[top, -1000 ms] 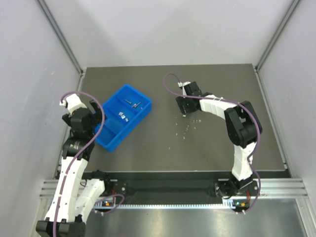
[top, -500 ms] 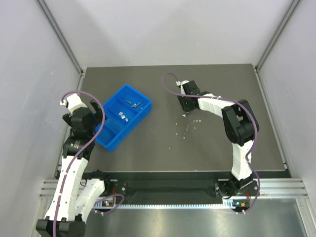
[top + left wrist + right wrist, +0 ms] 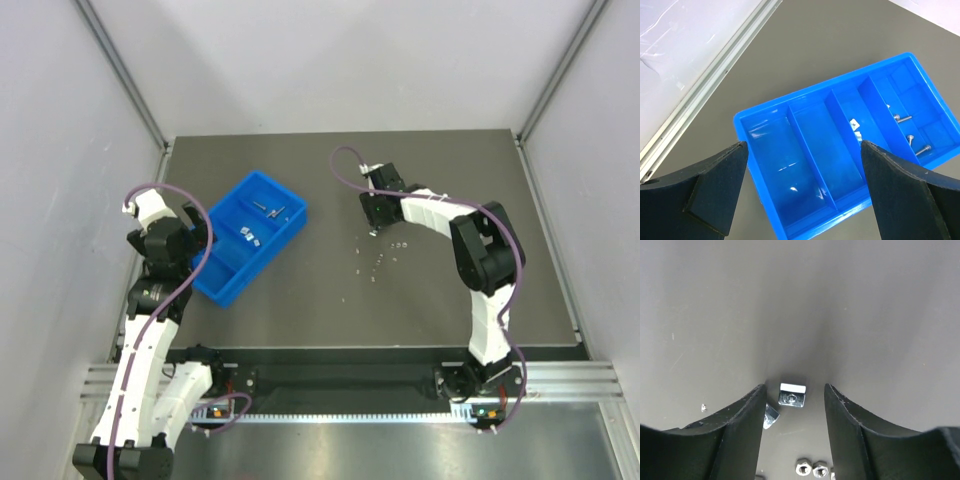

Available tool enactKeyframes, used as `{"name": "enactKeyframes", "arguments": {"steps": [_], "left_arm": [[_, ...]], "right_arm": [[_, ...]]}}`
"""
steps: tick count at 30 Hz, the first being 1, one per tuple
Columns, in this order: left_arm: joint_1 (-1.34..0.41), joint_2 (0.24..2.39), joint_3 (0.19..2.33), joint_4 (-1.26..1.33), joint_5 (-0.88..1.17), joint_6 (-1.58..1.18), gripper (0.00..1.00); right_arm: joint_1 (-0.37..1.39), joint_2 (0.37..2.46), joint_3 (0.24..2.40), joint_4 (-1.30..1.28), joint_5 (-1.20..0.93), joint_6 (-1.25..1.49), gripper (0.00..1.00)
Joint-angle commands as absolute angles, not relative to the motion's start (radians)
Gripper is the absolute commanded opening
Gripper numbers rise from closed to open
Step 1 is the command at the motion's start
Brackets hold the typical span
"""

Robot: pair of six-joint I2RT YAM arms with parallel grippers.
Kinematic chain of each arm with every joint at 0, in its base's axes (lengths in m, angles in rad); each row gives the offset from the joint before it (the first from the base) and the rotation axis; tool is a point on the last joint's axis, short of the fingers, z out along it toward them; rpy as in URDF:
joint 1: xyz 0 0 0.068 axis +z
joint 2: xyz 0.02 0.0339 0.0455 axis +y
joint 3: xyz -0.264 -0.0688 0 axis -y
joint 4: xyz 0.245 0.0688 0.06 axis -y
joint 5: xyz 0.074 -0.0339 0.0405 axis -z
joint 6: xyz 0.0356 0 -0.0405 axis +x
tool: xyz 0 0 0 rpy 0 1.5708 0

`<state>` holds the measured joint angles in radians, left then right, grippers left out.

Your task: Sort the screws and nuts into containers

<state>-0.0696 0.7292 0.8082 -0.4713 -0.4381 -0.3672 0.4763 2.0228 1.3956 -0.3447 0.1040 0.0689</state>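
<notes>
Item: my right gripper (image 3: 794,389), jaws closing, straddles one square nut (image 3: 792,395) at lower centre, seemingly to pinch it, while my left gripper (image 3: 805,186), parted, hangs over the blue tray (image 3: 805,97).

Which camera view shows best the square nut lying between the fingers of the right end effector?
The right wrist view: the square nut lies large and sharp inside the closing right end effector. The top view gives at most a speck there. The left wrist view shows the blue tray, not this nut.
</notes>
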Motion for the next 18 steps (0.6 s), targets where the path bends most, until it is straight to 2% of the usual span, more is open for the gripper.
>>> {"name": "enactKeyframes", "arguments": {"steps": [1,10,13,14,18], "left_arm": [[-0.066,0.721,0.81,-0.425,-0.439,-0.359,0.99],[-0.066,0.713,0.807,-0.426,-0.445,-0.359,0.99],[-0.066,0.71,0.805,-0.426,-0.446,-0.359,0.99],[-0.064,0.713,0.805,-0.425,-0.446,-0.359,0.99],[-0.064,0.715,0.807,-0.426,-0.448,-0.359,0.99]], "right_arm": [[0.489,1.985,1.405,-0.422,0.15,0.11,0.5],[0.489,2.019,1.402,-0.416,0.144,0.123,0.34],[0.489,2.025,1.399,-0.41,0.144,0.126,0.26],[0.489,2.023,1.401,-0.407,0.15,0.126,0.2],[0.491,1.985,1.42,-0.41,0.117,0.144,0.12]]}}
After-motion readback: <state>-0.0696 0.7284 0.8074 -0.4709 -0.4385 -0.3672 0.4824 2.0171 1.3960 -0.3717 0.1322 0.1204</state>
